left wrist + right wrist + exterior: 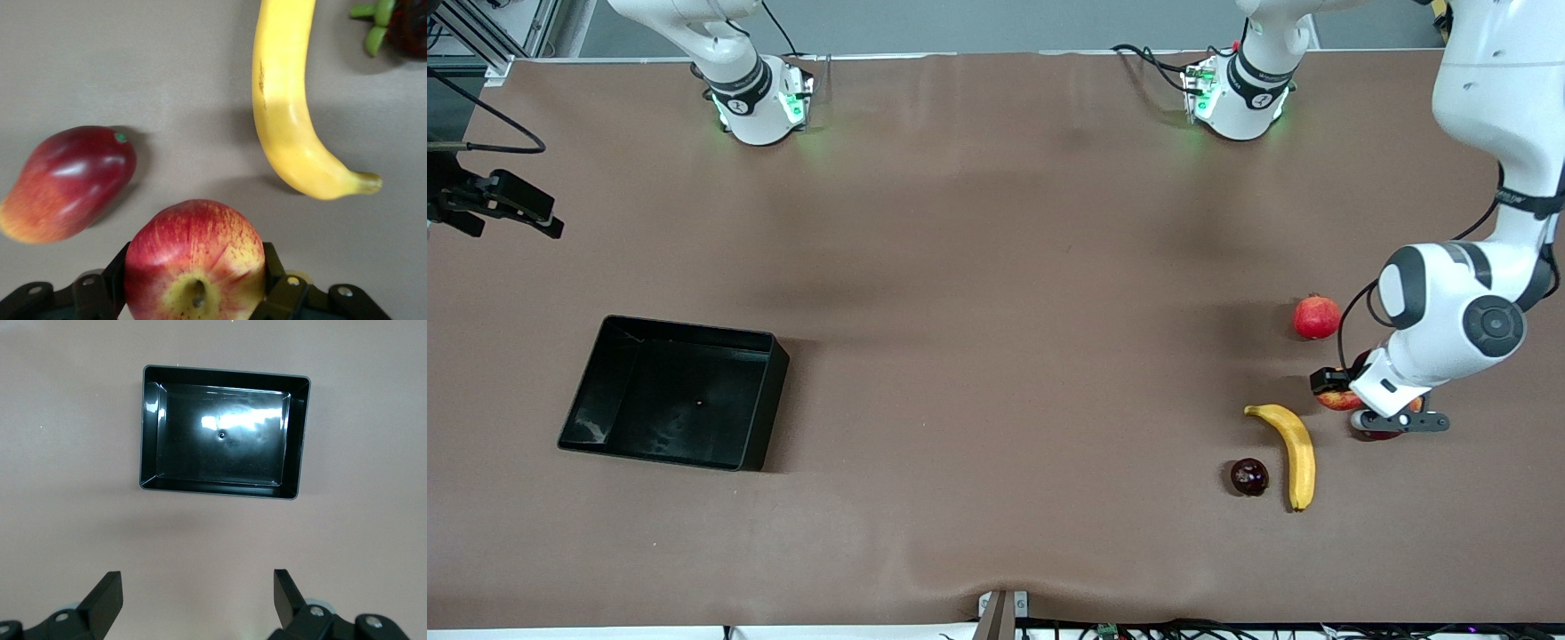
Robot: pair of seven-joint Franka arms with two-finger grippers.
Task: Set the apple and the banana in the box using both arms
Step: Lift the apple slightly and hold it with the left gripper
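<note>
Table (pixel 996 267): wide bare brown surface between box (pixel 578 418) at right arm's end and fruit cluster at left arm's end. No legible writing.

Left claw (pixel 197 293): clamped on apple (pixel 195 260), low at table among fruit. Banana (pixel 1294 449) just beside, nearer front camera. Mango-like fruit (pixel 63 183) close beside apple.

Right claw (pixel 197 603): fingers apart, holding nothing, high over table near box.

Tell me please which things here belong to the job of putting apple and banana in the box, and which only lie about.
For the job:
- apple, gripped by the left gripper
- banana
- box
- right gripper, open, up over the table

Only lying about:
- pomegranate
- mango-like fruit
- dark fruit
</note>
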